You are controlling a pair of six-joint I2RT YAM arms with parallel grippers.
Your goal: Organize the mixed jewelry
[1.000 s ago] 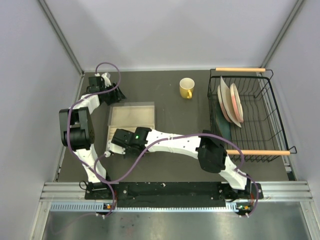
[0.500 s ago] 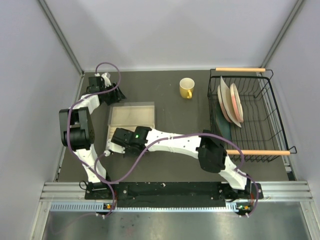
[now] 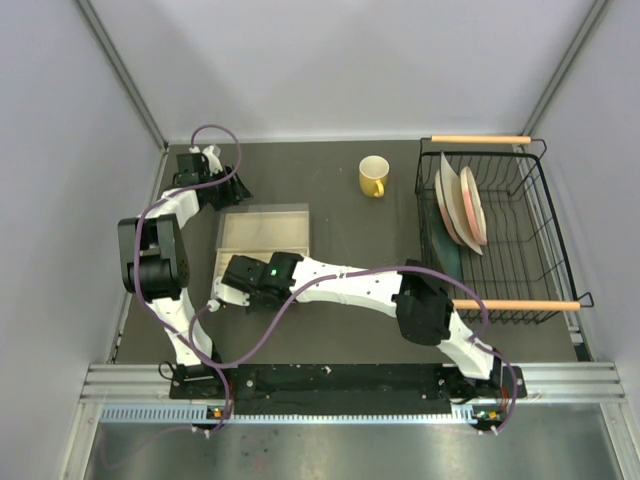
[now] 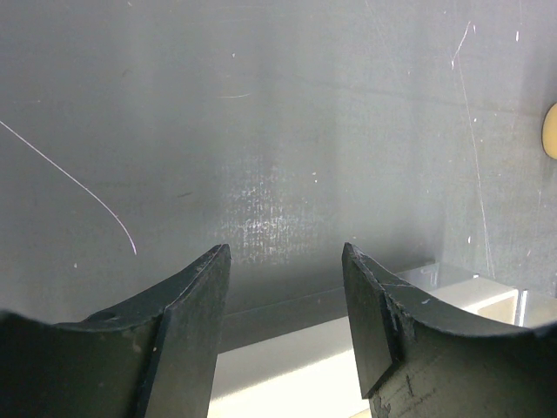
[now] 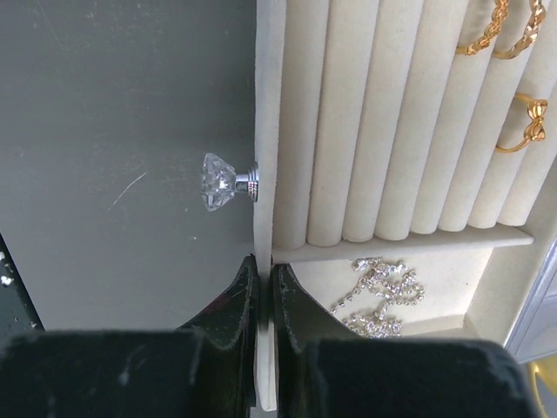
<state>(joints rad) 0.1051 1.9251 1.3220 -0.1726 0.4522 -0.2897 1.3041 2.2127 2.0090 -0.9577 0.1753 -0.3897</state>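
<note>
The cream jewelry box (image 3: 262,235) sits left of centre. In the right wrist view its slotted rolls (image 5: 383,113) hold gold rings (image 5: 496,30) and a bow ring (image 5: 526,122). A silvery glittery chain (image 5: 379,296) lies in the compartment below them. My right gripper (image 5: 264,270) is shut on the box's thin front wall (image 5: 264,131), just below its crystal knob (image 5: 218,181). In the top view it sits at the box's near right corner (image 3: 222,292). My left gripper (image 4: 283,261) is open and empty, behind the box's far edge (image 3: 240,190).
A yellow mug (image 3: 373,176) stands at the back centre. A black wire dish rack (image 3: 500,230) with plates fills the right side. Purple cables loop over both arms. The left wall is close to the left arm.
My right gripper has edged very slightly to the left at the box's corner. The left arm has not moved.
</note>
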